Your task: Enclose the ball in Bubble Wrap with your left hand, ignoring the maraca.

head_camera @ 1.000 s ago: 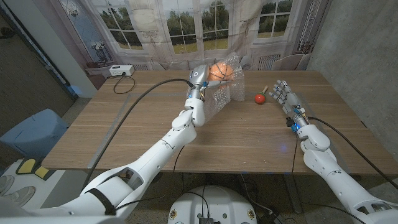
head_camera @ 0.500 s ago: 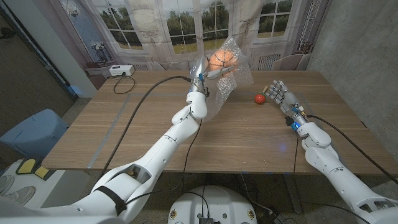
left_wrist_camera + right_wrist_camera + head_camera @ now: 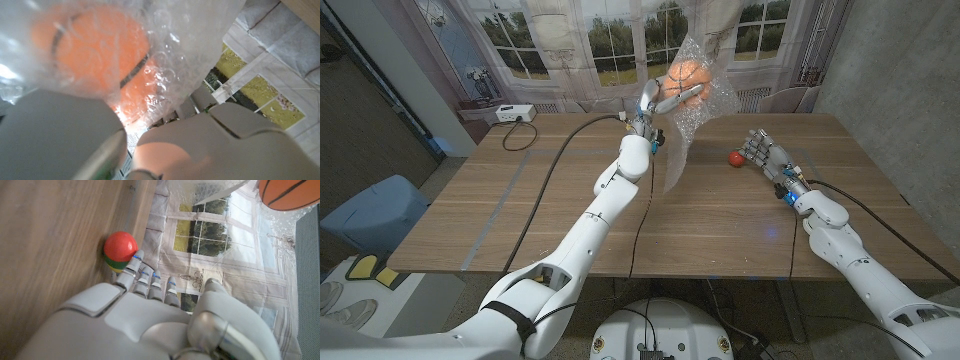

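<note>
Right hand point(image 3: 757, 150), fingers apart and holding nothing, waits just beside the red maraca point(image 3: 735, 157) on the wooden table point(image 3: 520, 200) | beyond, left hand point(image 3: 660, 100) grips Bubble Wrap point(image 3: 692, 110) around the orange ball point(image 3: 685, 72), lifted above the table | advice: keep the grip firm, tuck the hanging sheet under, leave the maraca.

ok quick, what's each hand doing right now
Left hand: holding the bubble wrap with the orange ball inside, lifted off the table.
Right hand: open, holding nothing, fingers right by the red maraca.
</note>
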Robot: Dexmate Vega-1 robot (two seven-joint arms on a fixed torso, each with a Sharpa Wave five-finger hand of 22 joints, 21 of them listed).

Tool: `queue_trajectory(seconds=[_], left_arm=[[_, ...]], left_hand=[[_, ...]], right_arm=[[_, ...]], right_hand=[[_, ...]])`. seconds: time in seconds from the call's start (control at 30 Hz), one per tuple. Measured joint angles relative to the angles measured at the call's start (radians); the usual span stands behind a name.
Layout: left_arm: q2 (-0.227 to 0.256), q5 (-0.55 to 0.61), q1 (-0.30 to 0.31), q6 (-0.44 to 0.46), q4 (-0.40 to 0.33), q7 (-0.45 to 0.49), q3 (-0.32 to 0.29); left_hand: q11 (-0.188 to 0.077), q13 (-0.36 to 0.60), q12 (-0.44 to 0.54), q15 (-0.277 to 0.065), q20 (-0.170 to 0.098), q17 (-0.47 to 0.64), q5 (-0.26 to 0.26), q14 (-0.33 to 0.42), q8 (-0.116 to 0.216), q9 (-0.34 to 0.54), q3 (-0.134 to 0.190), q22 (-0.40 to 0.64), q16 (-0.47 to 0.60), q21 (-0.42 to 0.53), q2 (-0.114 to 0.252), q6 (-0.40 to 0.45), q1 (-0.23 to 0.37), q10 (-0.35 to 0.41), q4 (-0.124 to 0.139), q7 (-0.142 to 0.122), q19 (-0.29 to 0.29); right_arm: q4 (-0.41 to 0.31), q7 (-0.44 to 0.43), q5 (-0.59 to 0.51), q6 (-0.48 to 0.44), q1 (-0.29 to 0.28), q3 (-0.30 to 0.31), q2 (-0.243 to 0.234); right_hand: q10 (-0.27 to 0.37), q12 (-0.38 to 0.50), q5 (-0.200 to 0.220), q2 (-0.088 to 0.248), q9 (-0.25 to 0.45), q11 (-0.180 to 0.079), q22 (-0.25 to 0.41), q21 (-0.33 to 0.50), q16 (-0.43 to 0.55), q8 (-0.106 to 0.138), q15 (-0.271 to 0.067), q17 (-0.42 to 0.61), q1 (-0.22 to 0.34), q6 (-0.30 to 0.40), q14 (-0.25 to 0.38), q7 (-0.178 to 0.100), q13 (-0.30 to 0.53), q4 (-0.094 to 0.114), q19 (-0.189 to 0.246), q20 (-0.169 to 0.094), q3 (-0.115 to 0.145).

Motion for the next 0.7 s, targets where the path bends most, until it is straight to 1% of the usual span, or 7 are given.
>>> queue_trajectory(seconds=[0.03,0.13,0.23,0.37,0.43,0.63,0.7], left_arm=[[-0.007,-0.014,0.001,-0.017,0.000,-0.040,-0.009],[-0.021,-0.026,0.001,-0.022,-0.001,-0.055,-0.027],[-0.044,-0.099,0.002,-0.056,-0.001,-0.148,-0.053],[-0.070,-0.150,0.002,-0.072,0.004,-0.211,-0.081],[-0.078,-0.173,0.001,-0.076,0.006,-0.240,-0.090],[-0.125,-0.267,0.000,-0.073,0.011,-0.361,-0.138],[-0.144,-0.296,0.000,-0.063,0.012,-0.405,-0.159]], left_hand=[[0.000,0.000,0.000,0.000,-0.002,0.001,0.000,0.000,0.000,0.000,0.000,0.000,0.000,0.004,0.000,0.000,0.000,0.000,0.000,0.000,-0.002],[0.000,0.000,-0.003,0.000,0.002,0.001,-0.002,0.000,-0.002,0.000,0.000,0.000,-0.002,0.005,0.000,0.000,0.000,0.000,0.000,0.000,-0.009],[0.000,0.015,-0.004,-0.001,0.002,0.001,-0.002,-0.005,-0.001,0.001,0.000,0.000,-0.005,0.012,0.000,0.000,0.000,0.000,0.000,0.000,-0.009],[0.000,0.031,-0.007,-0.002,-0.001,0.005,-0.002,-0.009,0.002,0.001,0.000,0.000,-0.005,0.020,0.000,0.000,0.000,0.000,0.000,0.000,-0.013],[0.000,0.034,-0.007,-0.002,0.002,0.006,-0.003,-0.009,0.003,0.000,0.020,0.000,-0.005,0.020,0.000,0.000,0.000,0.000,-0.005,0.000,-0.016],[0.000,0.036,-0.007,-0.002,0.005,0.010,-0.003,-0.009,0.003,-0.005,0.020,-0.005,-0.005,0.033,0.000,0.000,0.000,0.000,-0.005,0.000,-0.020],[0.000,0.036,-0.010,-0.001,0.002,0.010,-0.006,-0.009,0.003,-0.005,0.020,-0.005,-0.005,0.037,0.000,0.000,0.000,0.000,-0.005,0.000,-0.023]], right_arm=[[0.009,0.005,0.000,-0.006,0.005,-0.005,0.000],[0.013,0.013,0.000,-0.019,0.008,-0.007,0.000],[0.038,0.030,0.001,-0.038,0.034,-0.020,0.002],[0.057,0.045,0.001,-0.053,0.051,-0.027,0.006],[0.073,0.055,0.001,-0.061,0.064,-0.032,0.009],[0.128,0.088,0.002,-0.079,0.105,-0.046,0.025],[0.146,0.101,0.002,-0.083,0.119,-0.050,0.030]], right_hand=[[0.004,0.000,-0.003,-0.001,0.000,0.004,0.000,0.000,0.000,0.000,0.005,0.003,-0.001,0.000,0.005,0.000,0.000,0.000,0.002,0.002,0.000],[0.005,0.000,-0.003,-0.011,0.000,0.005,-0.001,0.000,0.000,-0.002,0.011,0.003,-0.011,0.000,0.011,0.000,0.000,0.000,0.005,0.014,0.000],[0.005,0.000,-0.003,-0.016,0.000,0.005,-0.001,0.000,0.000,-0.005,0.013,0.003,-0.016,0.000,0.013,0.000,0.000,0.003,0.010,0.029,-0.003],[0.006,0.000,-0.011,-0.017,0.000,0.006,-0.001,0.000,0.000,-0.005,0.021,0.003,-0.026,0.000,0.021,0.000,0.000,0.007,0.015,0.034,-0.007],[0.011,0.000,-0.011,-0.017,0.000,0.011,-0.001,0.000,0.000,-0.005,0.023,0.003,-0.031,0.000,0.023,0.000,0.000,0.010,0.015,0.034,-0.010],[0.014,0.000,-0.011,-0.023,0.000,0.014,-0.001,0.000,0.000,-0.013,0.031,0.008,-0.040,-0.008,0.031,0.000,0.000,0.015,0.022,0.038,-0.015],[0.018,0.000,-0.011,-0.019,0.000,0.018,-0.001,0.000,0.000,-0.013,0.029,0.008,-0.045,-0.008,0.043,0.000,0.000,0.015,0.038,0.038,-0.015]])
